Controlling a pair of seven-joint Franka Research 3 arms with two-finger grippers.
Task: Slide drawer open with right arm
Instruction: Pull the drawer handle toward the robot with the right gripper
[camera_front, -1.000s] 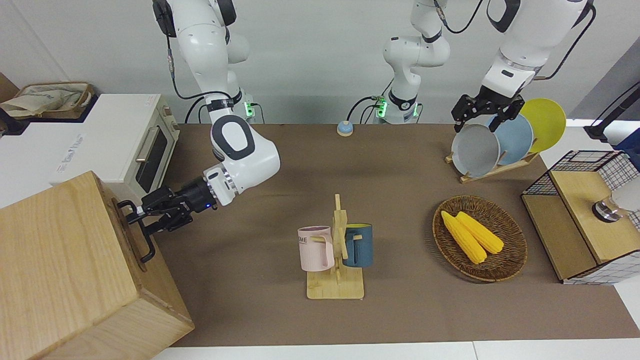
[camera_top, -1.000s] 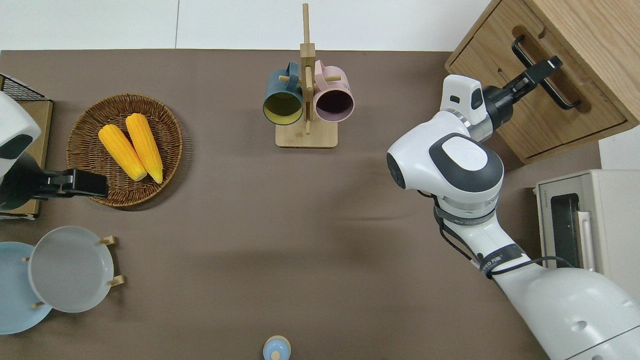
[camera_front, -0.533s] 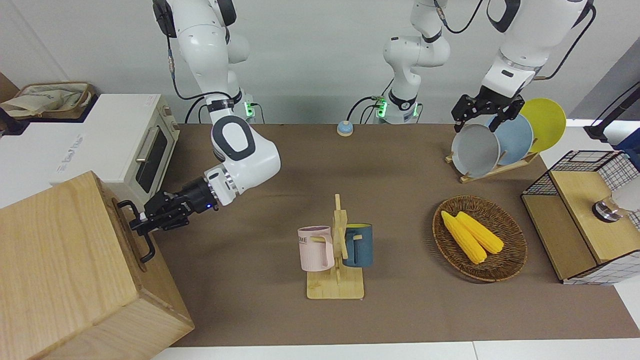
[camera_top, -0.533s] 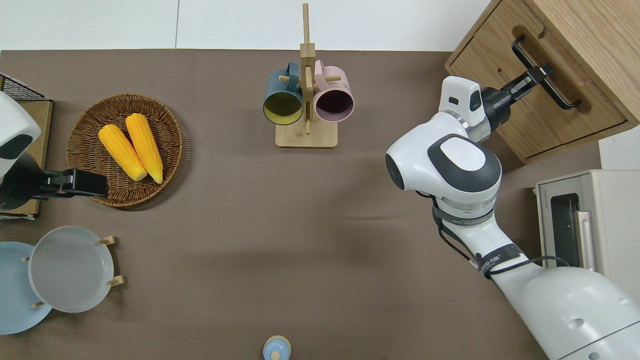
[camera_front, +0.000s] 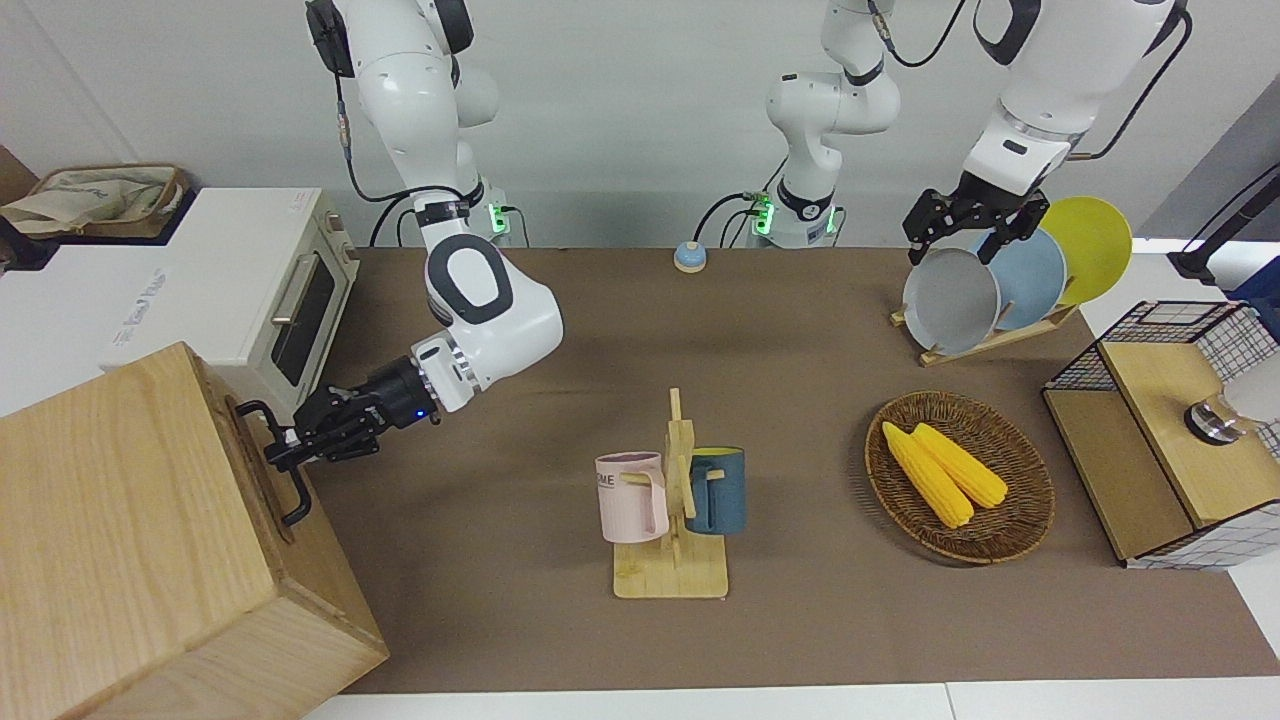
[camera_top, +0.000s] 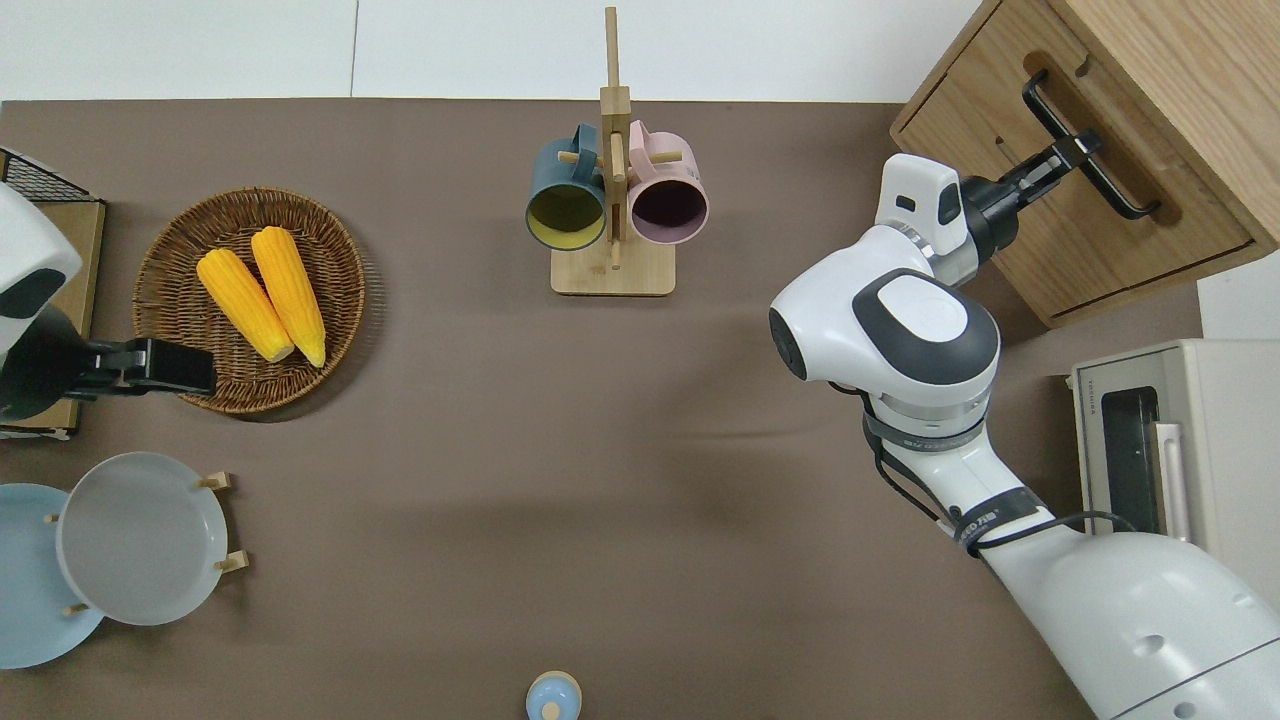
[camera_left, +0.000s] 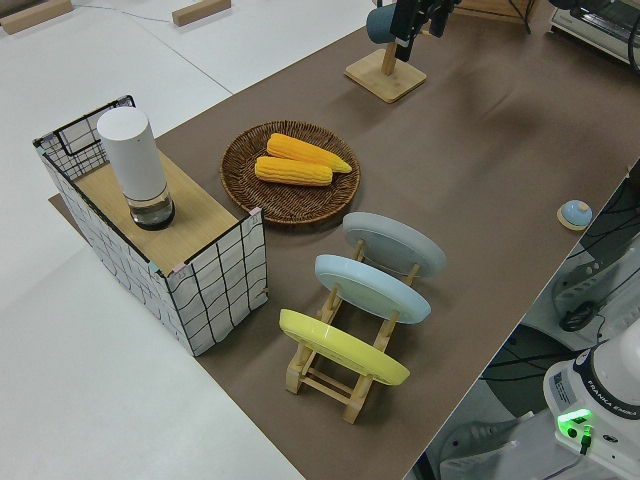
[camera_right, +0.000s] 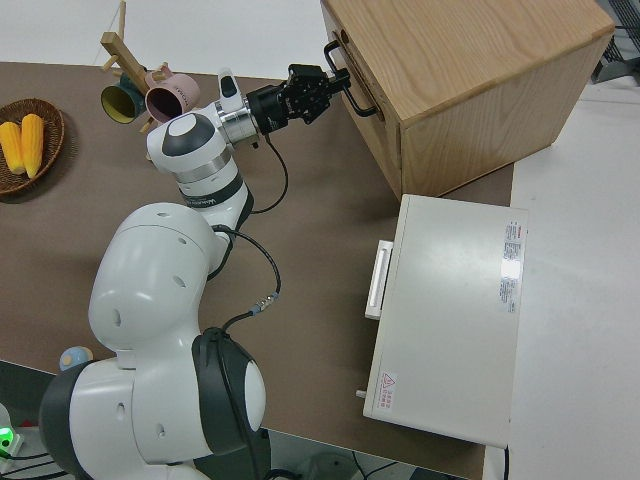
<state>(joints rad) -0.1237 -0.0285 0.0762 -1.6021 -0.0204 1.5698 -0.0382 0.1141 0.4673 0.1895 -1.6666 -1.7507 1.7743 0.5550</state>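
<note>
The pale wooden cabinet (camera_front: 130, 520) stands at the right arm's end of the table. Its shallow drawer (camera_top: 1050, 220) looks closed, with a black bar handle (camera_front: 298, 505) on its front. My right gripper (camera_front: 280, 450), blue light at its wrist, is level with the drawer front and shut on the middle of the handle (camera_top: 1120, 195). It also shows in the overhead view (camera_top: 1082, 150) and the right side view (camera_right: 328, 92). The left arm is parked and its gripper (camera_front: 962, 235) is open and empty.
A white toaster oven (camera_front: 250, 290) stands beside the cabinet, nearer to the robots. A mug rack (camera_front: 672, 500) with two mugs is mid-table. A wicker basket (camera_front: 1030, 500) of corn, a plate rack (camera_front: 985, 290) and a wire-mesh box (camera_front: 1170, 430) stand toward the left arm's end.
My right gripper's fingers were spread around the handle and reached past it. They have drawn back a little and closed on the bar. The drawer has not visibly moved.
</note>
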